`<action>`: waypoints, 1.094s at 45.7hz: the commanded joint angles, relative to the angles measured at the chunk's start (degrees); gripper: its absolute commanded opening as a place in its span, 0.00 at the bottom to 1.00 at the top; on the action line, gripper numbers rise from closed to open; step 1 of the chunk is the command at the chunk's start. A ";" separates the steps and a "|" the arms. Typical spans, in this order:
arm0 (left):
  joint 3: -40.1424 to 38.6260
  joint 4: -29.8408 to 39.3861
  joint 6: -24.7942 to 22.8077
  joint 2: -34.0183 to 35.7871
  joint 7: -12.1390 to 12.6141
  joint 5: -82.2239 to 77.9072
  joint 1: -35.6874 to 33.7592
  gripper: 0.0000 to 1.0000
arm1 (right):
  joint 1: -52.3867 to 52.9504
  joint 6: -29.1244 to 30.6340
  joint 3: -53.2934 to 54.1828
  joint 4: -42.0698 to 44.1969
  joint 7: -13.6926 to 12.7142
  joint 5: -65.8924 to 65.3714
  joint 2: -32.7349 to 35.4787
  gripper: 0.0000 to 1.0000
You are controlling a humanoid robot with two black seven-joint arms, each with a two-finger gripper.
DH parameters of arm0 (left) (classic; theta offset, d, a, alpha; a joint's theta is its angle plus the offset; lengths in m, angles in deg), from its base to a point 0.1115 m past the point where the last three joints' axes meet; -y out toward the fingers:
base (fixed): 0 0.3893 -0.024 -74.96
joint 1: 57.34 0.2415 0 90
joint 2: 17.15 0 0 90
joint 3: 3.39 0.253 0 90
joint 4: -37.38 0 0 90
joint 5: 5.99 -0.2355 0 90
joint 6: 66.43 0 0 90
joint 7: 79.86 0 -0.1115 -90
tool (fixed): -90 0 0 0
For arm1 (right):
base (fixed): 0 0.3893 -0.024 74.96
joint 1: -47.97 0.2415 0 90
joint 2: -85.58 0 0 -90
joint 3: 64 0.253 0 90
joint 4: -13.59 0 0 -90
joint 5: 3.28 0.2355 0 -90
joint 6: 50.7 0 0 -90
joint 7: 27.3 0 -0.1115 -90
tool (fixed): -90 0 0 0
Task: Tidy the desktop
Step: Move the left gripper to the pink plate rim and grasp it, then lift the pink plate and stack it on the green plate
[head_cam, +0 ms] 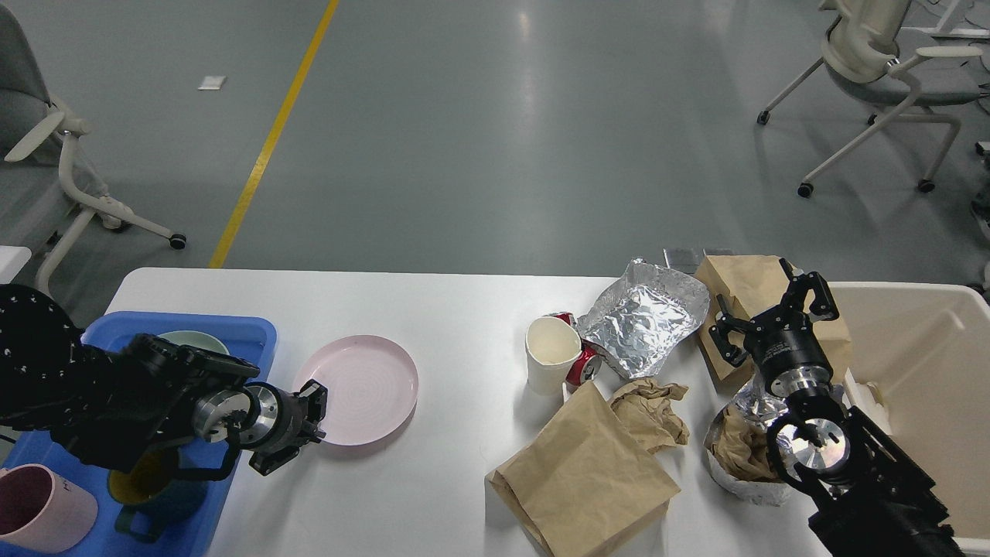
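The white desktop [464, 309] holds a pink plate [363, 391], a white paper cup [551, 356], a red can [584, 365] lying behind it, a crumpled foil sheet [642, 317], a flat brown paper bag [588, 472] and crumpled brown paper [650, 410]. My left gripper [313, 414] is at the plate's left rim; its fingers are dark and I cannot tell them apart. My right gripper [769, 313] is open and empty, over a second brown bag [742, 282] at the back right. A foil bowl with crumpled paper [735, 452] sits under my right wrist.
A blue tray [240, 334] on the left holds a green bowl [193, 340], a pink mug [39, 510] and a teal mug [151, 495]. A cream bin [928, 363] stands at the right. Office chairs stand on the floor beyond the table.
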State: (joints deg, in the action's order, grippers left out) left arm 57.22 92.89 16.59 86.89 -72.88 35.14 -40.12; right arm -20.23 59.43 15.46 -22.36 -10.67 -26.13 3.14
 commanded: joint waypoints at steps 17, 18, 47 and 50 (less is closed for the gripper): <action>4.42 11.02 -3.75 4.60 -0.04 -0.08 -13.69 0.00 | 0.00 0.00 0.00 0.00 0.06 0.00 0.00 1.00; 5.12 12.51 -3.75 4.86 -0.30 -0.08 -15.27 0.00 | 0.00 0.00 0.00 0.00 -0.02 0.00 0.00 1.00; 22.09 33.98 -11.74 13.56 -0.93 0.18 -51.68 0.00 | 0.00 0.00 0.00 -0.09 -0.02 0.00 0.00 1.00; 23.93 28.89 -12.71 14.35 2.58 0.09 -48.17 0.00 | 0.00 0.00 0.00 0.00 -0.02 0.00 0.00 1.00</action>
State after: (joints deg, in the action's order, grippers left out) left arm 78.64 128.12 5.94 99.38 -74.61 35.49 -92.04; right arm -20.23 59.43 15.46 -22.36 -10.65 -26.13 3.14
